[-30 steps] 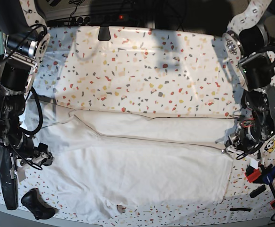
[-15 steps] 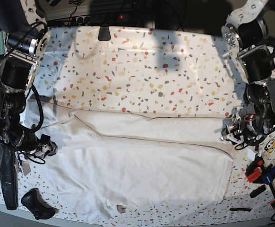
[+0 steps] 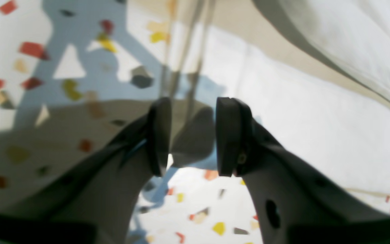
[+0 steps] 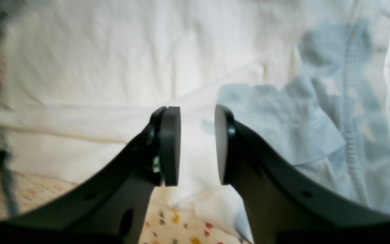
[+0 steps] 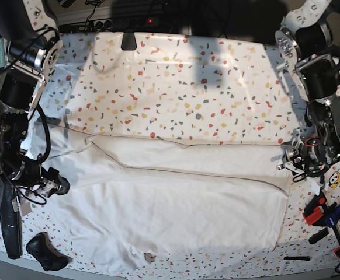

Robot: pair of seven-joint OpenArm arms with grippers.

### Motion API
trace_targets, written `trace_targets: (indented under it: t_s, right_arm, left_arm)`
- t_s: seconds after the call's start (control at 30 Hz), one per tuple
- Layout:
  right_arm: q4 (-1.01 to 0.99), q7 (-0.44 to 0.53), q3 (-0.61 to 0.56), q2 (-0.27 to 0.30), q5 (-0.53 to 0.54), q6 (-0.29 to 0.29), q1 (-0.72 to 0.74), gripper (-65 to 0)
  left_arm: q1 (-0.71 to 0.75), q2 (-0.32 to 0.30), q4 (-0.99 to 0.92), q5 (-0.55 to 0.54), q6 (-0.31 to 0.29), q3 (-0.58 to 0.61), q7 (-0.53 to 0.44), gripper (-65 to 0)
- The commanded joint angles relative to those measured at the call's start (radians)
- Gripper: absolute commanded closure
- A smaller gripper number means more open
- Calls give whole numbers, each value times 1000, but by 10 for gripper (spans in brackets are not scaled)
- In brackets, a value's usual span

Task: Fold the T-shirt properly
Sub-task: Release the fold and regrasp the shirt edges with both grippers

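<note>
T-shirt (image 5: 170, 204) lies flat across the near counter (image 5: 176, 87), far long edge already folded inward. Left gripper (image 3: 190, 135) and right gripper (image 4: 196, 145): jaws apart, empty, at opposite ends. Next fold: pinch both near corners level, lift together.

The base view is bright and sharp in the middle, and it bends at the edges. Dark shadows fall across the top of the tabletop (image 5: 176, 87). Both wrist views are blurry. Blue-grey shadows lie on the T-shirt (image 4: 80, 67) and the table.
</note>
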Motion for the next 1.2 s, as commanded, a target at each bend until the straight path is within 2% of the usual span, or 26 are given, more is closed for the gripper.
trace_targets:
  t_s: [0.0,0.13,0.27,0.33,0.47,0.5,0.67,0.83,0.97,1.1,1.17]
  right_arm:
    - [16,15,36,18,33,11,31,-180]
    - [16,-33,152,32,61,14,29,-180]
    - [16,-67,180,69,91,16,10,-180]
    - [16,-99,179,90,107,16,-6,-180]
    - [16,-89,180,107,116,16,-73,-181]
    - [16,-87,180,106,126,16,-95,-181]
    - [16,-85,212,98,142,15,-187,-283]
    - [16,-84,299,98,142,16,-236,-287]
    - [16,-36,314,88,142,19,-275,-287]
    - [14,-25,314,40,137,19,-281,-287]
    - [14,19,314,6,130,20,-280,-287]
  left_arm:
    - [-34,-18,13,-8,-5,1,-14,-218]
    - [-30,-29,13,-21,-5,1,-14,-218]
    - [-24,-17,-8,-106,-6,1,-3,-218]
    - [-25,-9,-46,-85,-8,1,-4,-218]
    - [-24,-10,-152,-14,-8,1,-26,-218]
    - [-24,-10,-179,-7,-7,1,-35,-218]
    - [-25,-10,-248,-8,-7,1,-64,-218]
    - [-27,-10,-249,-8,-8,1,-72,-218]
    - [-31,-10,-249,-8,-8,1,-90,-218]
    - [-33,-10,-249,-8,-8,1,-90,-218]
    - [-33,-10,-249,-8,-8,1,-90,-218]
